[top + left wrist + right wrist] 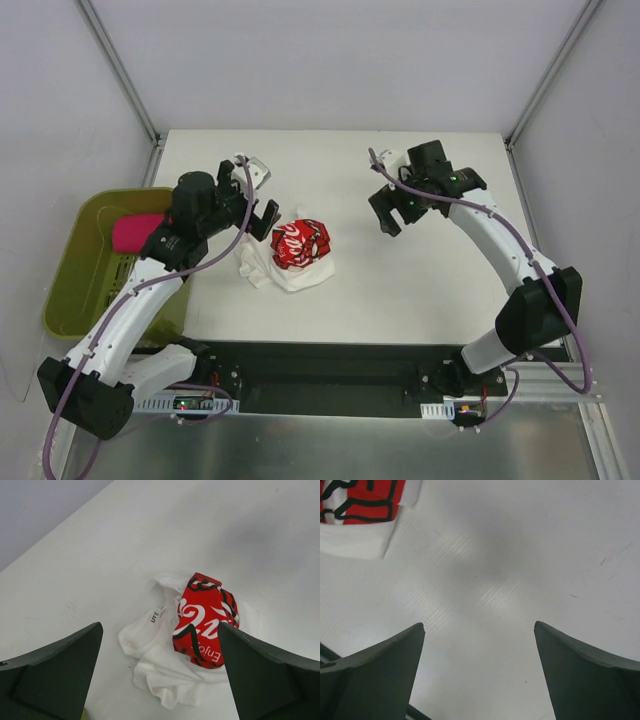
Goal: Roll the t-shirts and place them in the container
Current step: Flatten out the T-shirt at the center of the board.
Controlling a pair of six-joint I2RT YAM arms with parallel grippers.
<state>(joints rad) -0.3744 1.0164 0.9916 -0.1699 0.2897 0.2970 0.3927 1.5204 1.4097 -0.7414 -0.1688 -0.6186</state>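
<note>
The arm bases sit at the 6 o'clock edge of the table. A green bin stands against the table's 9 o'clock side. A bright pink rolled bundle lies inside it, toward the bin's far end.

The white t-shirt lies crumpled on the table, slightly to the 9 o'clock side of centre. Its red print with white lettering faces up and is bunched on top of the heap. White cloth spreads out from under the print toward 6 and 8 o'clock.

The left tool is at 10 o'clock from the t-shirt, just beside it. Its fingers are spread wide and hold nothing. In the left wrist view the t-shirt appears between the two fingers, its edge overlapped by the right one.

The right tool is at 2 o'clock from the t-shirt, apart from it, over bare table. Its fingers are also spread wide and hold nothing. Its wrist view shows only a corner of the shirt at the upper left edge.
</note>
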